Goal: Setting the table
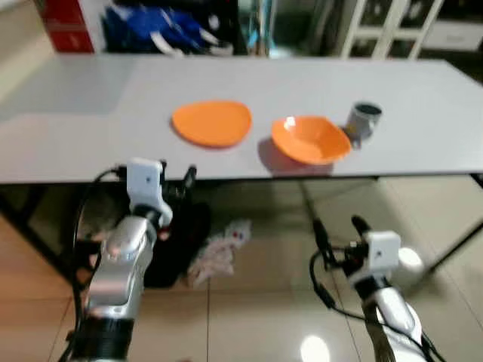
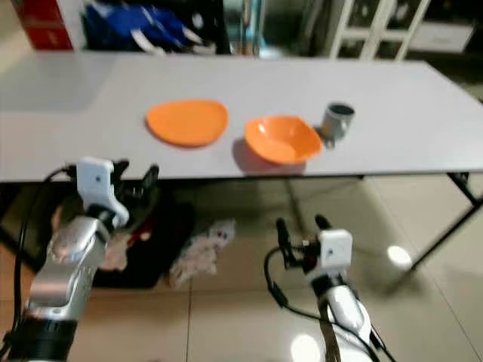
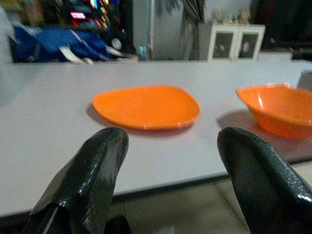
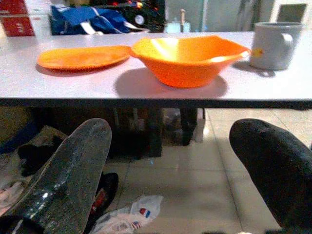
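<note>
I've got the counter (image 1: 90, 121) ahead of me, a long pale grey slab with a smooth matte top on dark thin legs. Three things sit on it in a row. The orange plate (image 1: 212, 123) is flat, a rounded square, plastic-looking with a soft sheen. Just to its right, apart from it, is the orange bowl (image 1: 311, 139), same colour, deeper, with a wavy squarish rim and a glossy inside. Right of the bowl and very near its rim stands a grey mug (image 1: 364, 120), upright, dull-glazed, with a dark interior; I can't tell whether it touches the bowl.

My left gripper (image 3: 170, 180) is raised at the near edge of the counter, in front of the plate, its two thick black rubbery fingers (image 3: 87, 180) spread wide with nothing between them. My right gripper (image 4: 178, 170) sits lower, below counter height, facing the bowl, fingers also held apart and empty.

Under the counter the floor is glossy beige tile throwing back ceiling lights. There's a crumpled white wrapper (image 1: 220, 253) with red and blue print down there, beside a dark bundle (image 1: 177, 241). Past the far edge I see a blue bag (image 1: 155, 29), a red box (image 1: 69, 24) and a white cabinet (image 1: 389, 26) with dark panes.
</note>
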Motion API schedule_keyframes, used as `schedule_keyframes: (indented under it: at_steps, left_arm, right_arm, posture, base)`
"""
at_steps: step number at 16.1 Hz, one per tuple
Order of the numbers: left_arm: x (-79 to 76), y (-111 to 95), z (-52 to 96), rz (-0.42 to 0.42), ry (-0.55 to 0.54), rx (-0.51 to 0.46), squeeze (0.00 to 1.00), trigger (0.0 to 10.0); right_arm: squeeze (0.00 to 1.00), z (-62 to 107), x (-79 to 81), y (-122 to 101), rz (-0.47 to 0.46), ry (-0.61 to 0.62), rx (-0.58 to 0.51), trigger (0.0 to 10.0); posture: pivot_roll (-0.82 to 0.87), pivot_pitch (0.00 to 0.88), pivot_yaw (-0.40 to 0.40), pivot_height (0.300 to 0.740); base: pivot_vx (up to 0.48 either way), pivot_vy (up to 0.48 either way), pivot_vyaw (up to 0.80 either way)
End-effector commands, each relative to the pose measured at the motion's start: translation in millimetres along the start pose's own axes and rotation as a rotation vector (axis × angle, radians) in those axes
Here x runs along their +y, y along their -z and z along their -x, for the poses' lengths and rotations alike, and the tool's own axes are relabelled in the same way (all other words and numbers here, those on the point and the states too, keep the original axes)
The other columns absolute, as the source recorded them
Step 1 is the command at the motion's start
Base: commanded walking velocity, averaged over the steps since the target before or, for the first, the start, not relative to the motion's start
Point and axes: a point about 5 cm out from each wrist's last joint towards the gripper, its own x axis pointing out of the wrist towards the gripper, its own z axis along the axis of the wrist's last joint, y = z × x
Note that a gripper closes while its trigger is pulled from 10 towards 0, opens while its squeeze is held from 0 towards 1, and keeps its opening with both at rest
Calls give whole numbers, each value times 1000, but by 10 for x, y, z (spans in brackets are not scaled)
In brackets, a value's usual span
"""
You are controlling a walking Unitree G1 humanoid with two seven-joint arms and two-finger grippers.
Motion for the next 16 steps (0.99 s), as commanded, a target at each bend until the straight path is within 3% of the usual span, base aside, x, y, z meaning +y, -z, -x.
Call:
schedule_keyframes:
  at_steps: [1, 12, 16]
  left_arm:
    - [-115, -64, -53, -5, 43, -17, 0, 10000]
    - [-158, -103, -117, -47, 67, -10, 0, 10000]
    - [-170, -231, -306, -136, 107, 35, 0, 10000]
  right_arm:
    - [0, -5, -28, -91, 17, 12, -29, 10000]
    - [0, 12, 88, -179, 18, -9, -27, 10000]
    - [0, 40, 121, -170, 14, -14, -12, 10000]
  posture:
    - [-78, 10, 7, 727]
    - [-75, 0, 14, 727]
    - [-79, 0, 13, 727]
  base:
    - [472, 0, 0]
    - [463, 0, 0]
    - [0, 0, 0]
